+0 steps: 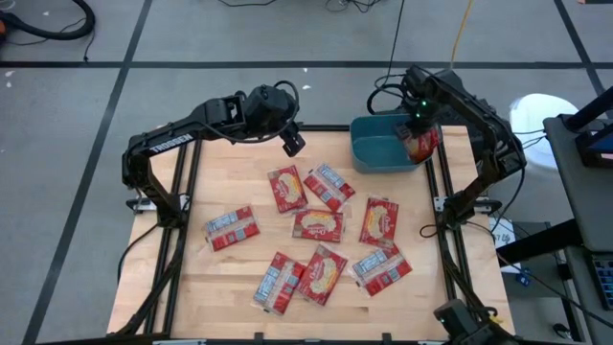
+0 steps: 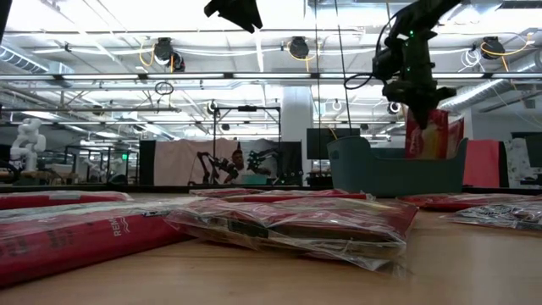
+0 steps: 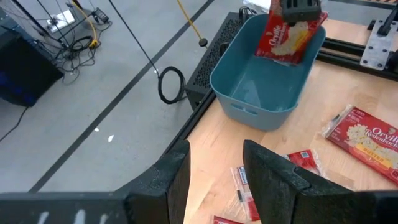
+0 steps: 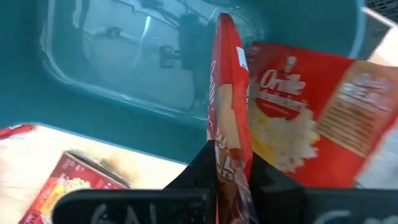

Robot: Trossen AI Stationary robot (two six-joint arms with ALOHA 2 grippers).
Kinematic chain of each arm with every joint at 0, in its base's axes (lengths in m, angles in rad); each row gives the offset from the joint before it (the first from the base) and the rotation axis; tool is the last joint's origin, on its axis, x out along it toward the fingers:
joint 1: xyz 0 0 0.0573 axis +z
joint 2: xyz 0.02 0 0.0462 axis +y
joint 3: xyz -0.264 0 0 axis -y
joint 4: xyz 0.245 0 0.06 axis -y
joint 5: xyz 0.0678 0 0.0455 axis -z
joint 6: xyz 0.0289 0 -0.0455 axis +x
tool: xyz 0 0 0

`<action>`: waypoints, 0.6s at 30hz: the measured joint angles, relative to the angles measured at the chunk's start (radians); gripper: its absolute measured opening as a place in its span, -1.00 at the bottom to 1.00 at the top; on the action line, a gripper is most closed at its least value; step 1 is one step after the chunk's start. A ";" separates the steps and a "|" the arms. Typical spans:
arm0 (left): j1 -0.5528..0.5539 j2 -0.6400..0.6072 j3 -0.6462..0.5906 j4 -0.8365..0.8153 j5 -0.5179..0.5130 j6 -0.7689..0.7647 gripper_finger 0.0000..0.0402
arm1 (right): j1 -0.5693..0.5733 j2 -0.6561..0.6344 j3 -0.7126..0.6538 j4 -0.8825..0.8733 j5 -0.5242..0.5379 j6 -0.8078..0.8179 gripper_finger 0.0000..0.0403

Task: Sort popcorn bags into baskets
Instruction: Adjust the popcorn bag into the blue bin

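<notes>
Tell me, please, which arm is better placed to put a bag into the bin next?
The right. Its gripper is shut on a bag hanging over the bin, so it probably only needs to let go. The left gripper is open and empty, above the table.

A teal-blue plastic bin [image 1: 383, 153] with rounded corners and solid walls was set at the table's far right corner. One red popcorn bag [image 1: 421, 144] with a yellow-cream picture was held upright, edge-on, over the bin's right end; a second bag [image 4: 298, 118] was seen leaning just behind it. Eight more flat red packets [image 1: 319, 225] were scattered over the middle of the table, some showing the cream picture, others white-grey label panels, several touching or overlapping, one [image 1: 231, 229] lying apart to the left.
</notes>
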 joint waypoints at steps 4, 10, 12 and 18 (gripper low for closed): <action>0.000 0.000 0.000 0.000 0.000 0.000 -0.24 | -0.003 0.000 -0.018 0.018 -0.005 0.010 -0.94; 0.000 0.000 0.000 0.000 0.001 0.007 -0.24 | -0.003 0.000 -0.018 0.029 -0.004 0.025 -0.89; 0.000 0.000 0.000 0.000 0.001 0.007 -0.24 | -0.003 0.000 -0.018 0.041 0.001 0.040 -0.84; 0.000 0.000 0.000 0.000 0.001 0.025 -0.24 | -0.003 0.000 -0.018 0.043 0.022 0.047 -0.76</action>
